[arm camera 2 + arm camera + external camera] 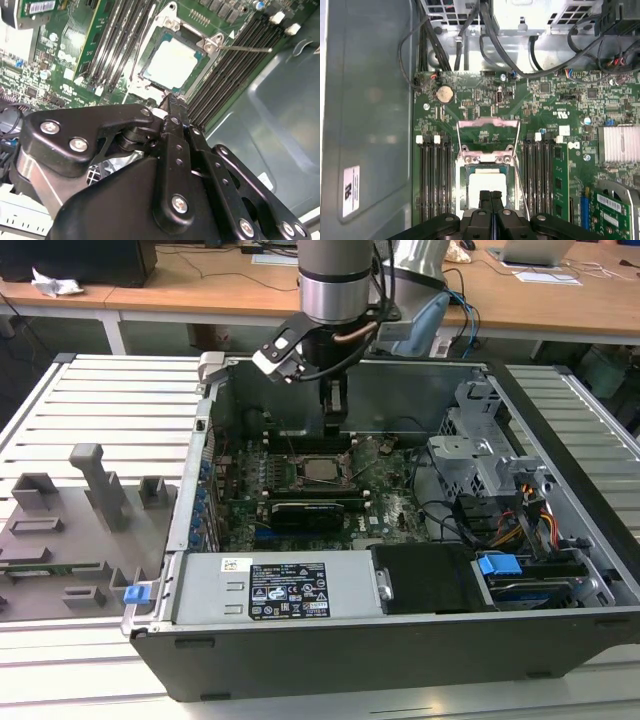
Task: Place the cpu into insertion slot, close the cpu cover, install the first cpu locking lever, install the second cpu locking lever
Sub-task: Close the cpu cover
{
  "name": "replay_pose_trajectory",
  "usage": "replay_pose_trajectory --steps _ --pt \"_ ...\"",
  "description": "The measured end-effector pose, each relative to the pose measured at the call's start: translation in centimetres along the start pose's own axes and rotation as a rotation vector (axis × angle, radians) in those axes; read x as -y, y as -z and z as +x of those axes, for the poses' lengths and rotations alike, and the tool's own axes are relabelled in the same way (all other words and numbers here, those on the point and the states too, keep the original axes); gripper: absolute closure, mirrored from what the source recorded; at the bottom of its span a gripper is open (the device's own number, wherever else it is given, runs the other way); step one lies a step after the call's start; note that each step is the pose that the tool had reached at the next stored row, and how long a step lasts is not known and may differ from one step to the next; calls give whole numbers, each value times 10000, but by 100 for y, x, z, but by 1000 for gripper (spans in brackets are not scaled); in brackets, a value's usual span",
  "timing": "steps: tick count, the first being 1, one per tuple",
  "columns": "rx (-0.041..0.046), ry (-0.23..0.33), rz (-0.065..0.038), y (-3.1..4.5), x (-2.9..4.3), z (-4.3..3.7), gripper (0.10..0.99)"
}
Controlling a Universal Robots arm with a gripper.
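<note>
we see the gripper (491,197) low over the motherboard (560,105), jaws pressed together, tips just above the cpu (487,182) seated in its socket, cpu cover (488,122) standing open beside it

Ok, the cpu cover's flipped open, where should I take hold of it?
Probably the free cross bar of the cpu cover, the edge farthest from its hinge. The frame stands open, leaning away from the cpu, so that bar is raised and exposed. Come from above, straddling the bar through the frame's open middle. The claw is shut, near the cpu.
</note>
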State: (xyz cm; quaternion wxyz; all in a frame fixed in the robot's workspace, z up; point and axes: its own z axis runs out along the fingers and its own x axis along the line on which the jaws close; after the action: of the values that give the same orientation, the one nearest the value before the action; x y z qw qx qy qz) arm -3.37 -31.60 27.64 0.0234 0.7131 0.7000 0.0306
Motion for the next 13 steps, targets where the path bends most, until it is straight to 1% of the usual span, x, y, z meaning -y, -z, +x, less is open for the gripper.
replay_pose_trajectory --steps 2,4,7,13 --pt "1 1 5 -4 -61 4 980" --pt "2 0 11 -14 -180 15 980" --pt "4 0 15 -21 -265 22 980" --pt "7 1 19 -26 -339 28 980"
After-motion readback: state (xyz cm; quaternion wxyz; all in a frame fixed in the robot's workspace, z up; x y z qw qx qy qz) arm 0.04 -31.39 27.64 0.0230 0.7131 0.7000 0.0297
